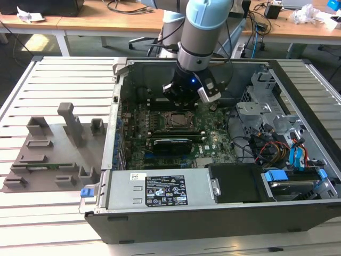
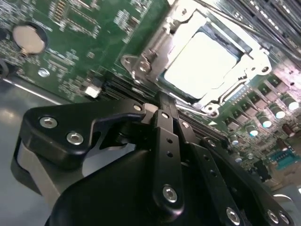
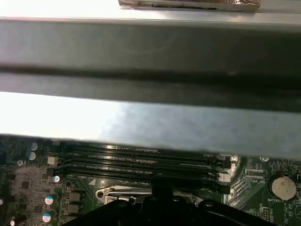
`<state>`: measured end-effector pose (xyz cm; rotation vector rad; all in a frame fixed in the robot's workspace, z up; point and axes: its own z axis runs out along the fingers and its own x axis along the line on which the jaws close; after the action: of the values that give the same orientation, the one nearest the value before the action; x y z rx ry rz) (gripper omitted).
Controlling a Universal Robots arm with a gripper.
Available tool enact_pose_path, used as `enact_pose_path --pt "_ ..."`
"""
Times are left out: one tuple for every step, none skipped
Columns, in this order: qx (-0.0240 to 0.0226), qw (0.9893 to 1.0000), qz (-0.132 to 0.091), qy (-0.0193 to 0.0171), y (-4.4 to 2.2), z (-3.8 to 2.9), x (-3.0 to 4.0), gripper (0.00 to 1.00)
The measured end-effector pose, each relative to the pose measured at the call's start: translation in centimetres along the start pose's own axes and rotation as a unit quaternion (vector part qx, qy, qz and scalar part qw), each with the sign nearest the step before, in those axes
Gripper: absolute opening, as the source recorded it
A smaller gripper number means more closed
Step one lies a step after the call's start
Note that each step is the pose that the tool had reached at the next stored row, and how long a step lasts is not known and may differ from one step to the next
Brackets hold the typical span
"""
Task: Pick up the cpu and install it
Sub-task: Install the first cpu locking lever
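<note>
**A:** How does the gripper stand?

**B:** The gripper (image 2: 160,99) is black jointed metal links studded with bright screw heads. It hangs close above the socket frame (image 2: 141,63) and does not touch it. It is closed, with nothing in it.

**A:** And the cpu?

**B:** The cpu (image 2: 200,59) lies flat inside the socket frame. It is a small square with a smooth metal top, glaring pale in the second wrist view. The frame round it is silvery pressed steel with screws at its corners, set on the green motherboard (image 2: 70,61).

**A:** What does the first wrist view add?

**B:** Long black memory slots (image 3: 141,157) just beside the socket frame, and past them the dull grey sheet-metal case wall (image 3: 150,117). Both wrist views show a round, shiny coin cell (image 2: 29,37) well apart from the socket frame.

**A:** And the exterior view?

**B:** The open computer case (image 1: 213,226) sits on a pale slatted table (image 1: 53,224). Grey plastic fixture blocks (image 1: 69,125) stand well apart from the socket frame, outside the case toward the exterior view's left.
</note>
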<state>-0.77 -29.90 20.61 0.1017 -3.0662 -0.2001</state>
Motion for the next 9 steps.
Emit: enact_pose_path --pt "-0.0001 1.0 0.0 0.0 0.12 0.04 0.24 0.11" --pt "0.0 1.0 0.0 0.0 0.39 0.08 0.32 0.11" --pt "-0.0001 1.0 0.0 -0.0001 0.53 0.11 0.31 0.11" --pt "-0.0002 1.0 0.0 0.0 0.61 0.13 0.3 0.11" --pt "-0.0004 1.0 0.0 -0.0001 0.62 0.15 0.29 0.11" --pt "-0.0003 1.0 0.0 -0.0001 0.61 0.15 0.27 0.11" --pt "-0.0004 1.0 0.0 -0.0001 0.56 0.15 0.25 0.11" --pt "-0.0007 1.0 0.0 -0.0001 0.46 0.14 0.22 0.11" --pt "-0.001 1.0 0.0 -0.0001 0.34 0.12 0.17 0.11"
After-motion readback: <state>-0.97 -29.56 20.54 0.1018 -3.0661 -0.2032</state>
